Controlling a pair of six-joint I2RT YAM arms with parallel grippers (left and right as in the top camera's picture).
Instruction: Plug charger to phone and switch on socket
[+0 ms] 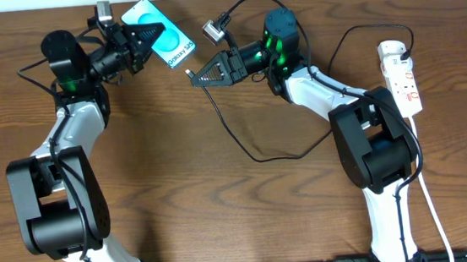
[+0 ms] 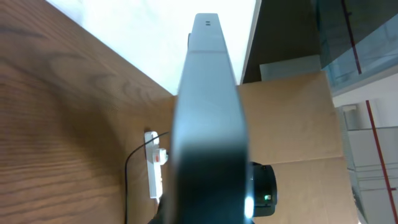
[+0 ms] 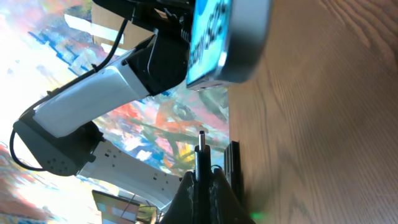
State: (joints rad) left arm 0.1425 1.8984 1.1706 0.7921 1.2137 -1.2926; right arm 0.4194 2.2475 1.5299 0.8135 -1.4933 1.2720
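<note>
Blurred phone [image 2: 207,124], lower end out of frame.

**Phone at 11 o'clock, plug tip just off its near corner, socket out at 3 o'clock**

From overhead, the phone [image 1: 168,42] is held at about 11 o'clock over the table [image 1: 225,225], clamped between the fingers of the left gripper [image 1: 145,37], whose arm lies on the phone's 9 o'clock side. At the phone's 5 o'clock, near but apart, the right gripper [image 1: 196,75] pinches the charger [image 1: 274,159] by its plug tip [image 3: 201,149], which points toward 10 o'clock. The charger trails toward 5 o'clock, loops past the table's middle and runs on toward the socket [image 1: 403,78]. The socket lies at 2 to 3 o'clock by the table's edge, well apart from the phone, its cord [image 1: 433,207] leaving toward 6 o'clock.
</note>
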